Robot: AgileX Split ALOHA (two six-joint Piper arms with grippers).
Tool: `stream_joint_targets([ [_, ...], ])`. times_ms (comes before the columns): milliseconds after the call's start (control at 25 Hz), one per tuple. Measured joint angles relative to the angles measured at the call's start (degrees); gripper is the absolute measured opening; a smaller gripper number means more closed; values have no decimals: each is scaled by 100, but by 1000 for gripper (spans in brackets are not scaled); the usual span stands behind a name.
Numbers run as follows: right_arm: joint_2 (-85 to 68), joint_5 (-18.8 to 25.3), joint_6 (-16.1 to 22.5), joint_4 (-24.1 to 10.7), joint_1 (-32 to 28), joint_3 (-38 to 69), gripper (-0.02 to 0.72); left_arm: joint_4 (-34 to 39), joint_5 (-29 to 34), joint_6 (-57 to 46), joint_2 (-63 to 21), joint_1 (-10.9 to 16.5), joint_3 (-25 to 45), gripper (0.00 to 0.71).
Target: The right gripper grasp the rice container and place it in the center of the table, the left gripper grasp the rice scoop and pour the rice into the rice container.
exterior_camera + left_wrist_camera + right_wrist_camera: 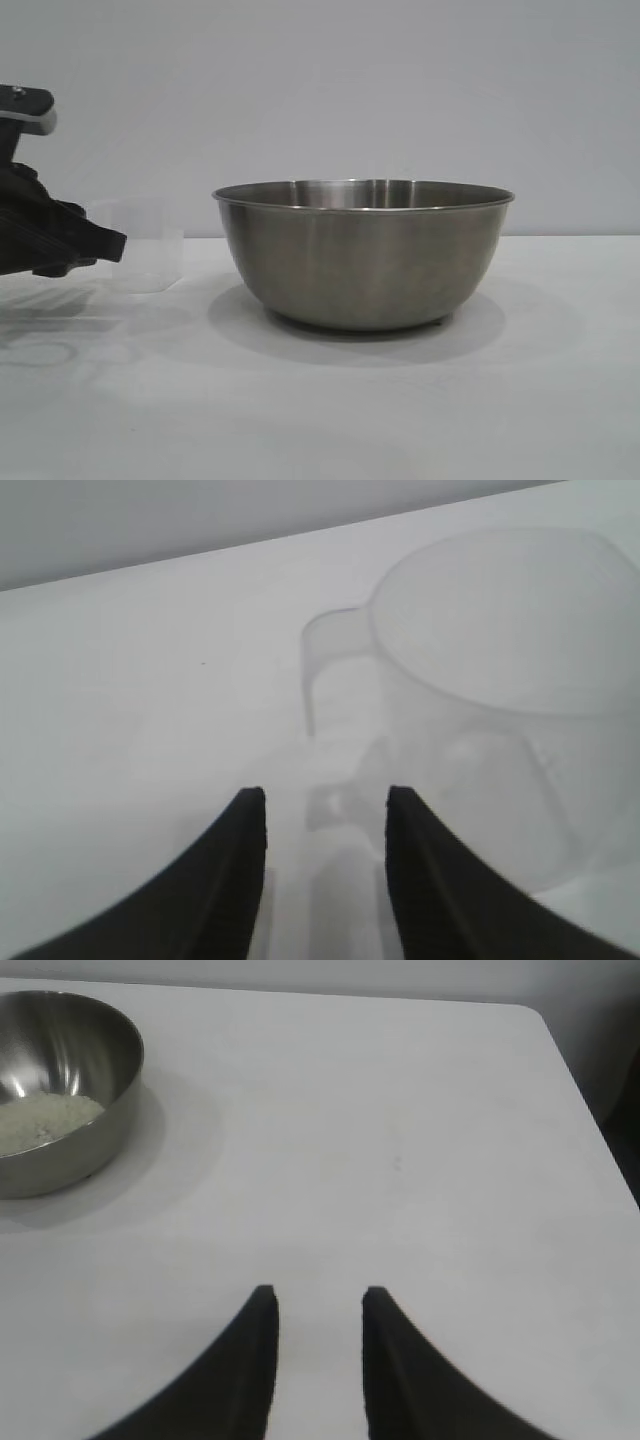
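The rice container (365, 255), a large steel bowl, stands upright in the middle of the white table (420, 410). The right wrist view shows the rice (45, 1118) lying as a pale layer in the bottom of the bowl (95, 1110). The rice scoop (150, 255), a clear plastic cup, stands upright on the table left of the bowl, apart from it. My left gripper (112, 245) is at the cup's left side. In the left wrist view it (325, 795) is open, its tips just short of the cup's loop handle (325, 650). My right gripper (318, 1292) is open over bare table, well away from the bowl.
The table's far edge and rounded corner (530, 1012) show in the right wrist view, with a dark drop beyond the side edge. A plain grey wall (320, 90) stands behind the table.
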Motion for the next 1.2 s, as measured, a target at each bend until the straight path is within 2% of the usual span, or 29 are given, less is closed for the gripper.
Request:
stream_joint_targets([
  [240, 0, 0, 0, 0, 0, 0, 206, 526, 0, -366, -680, 0, 401, 246],
  [400, 0, 0, 0, 0, 0, 0, 206, 631, 446, -366, -1123, 0, 428, 246],
  [480, 0, 0, 0, 0, 0, 0, 206, 653, 1167, -366, -1605, 0, 442, 246],
  [720, 0, 0, 0, 0, 0, 0, 206, 663, 2725, -304, -2776, 0, 449, 246],
  [960, 0, 0, 0, 0, 0, 0, 206, 663, 4819, -253, -3557, 0, -132, 246],
  [1200, 0, 0, 0, 0, 0, 0, 206, 663, 6736, -247, -4114, 0, -860, 449],
])
